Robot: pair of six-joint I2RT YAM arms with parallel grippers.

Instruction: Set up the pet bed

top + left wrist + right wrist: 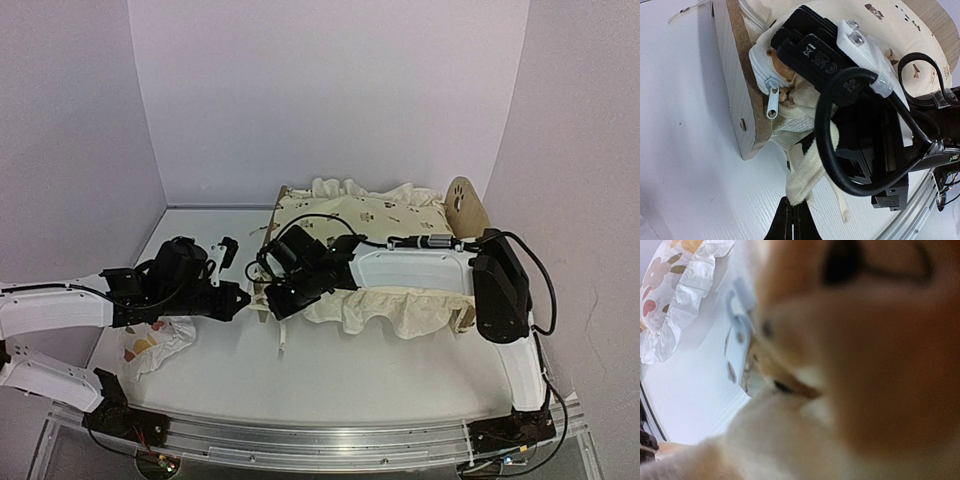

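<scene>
The pet bed (466,205) stands at the back of the table, its arched headboard on the right. A cream ruffled cushion (370,215) lies over it. In the left wrist view the wooden footboard (735,85) has the cushion's zipper corner (772,102) bunched against it. My left gripper (792,205) is shut on a cream tie (805,184) hanging from that corner, well above the table. My right gripper (272,300) reaches across the bed to the same end. Its tips are buried in the cushion fold (782,47) and look shut. The right wrist view is filled with blurred cloth.
A small white pillow with orange-brown prints (155,345) lies on the table at the front left, also in the right wrist view (675,290). The right arm's black cable (830,150) loops just above the tie. Side walls enclose the table.
</scene>
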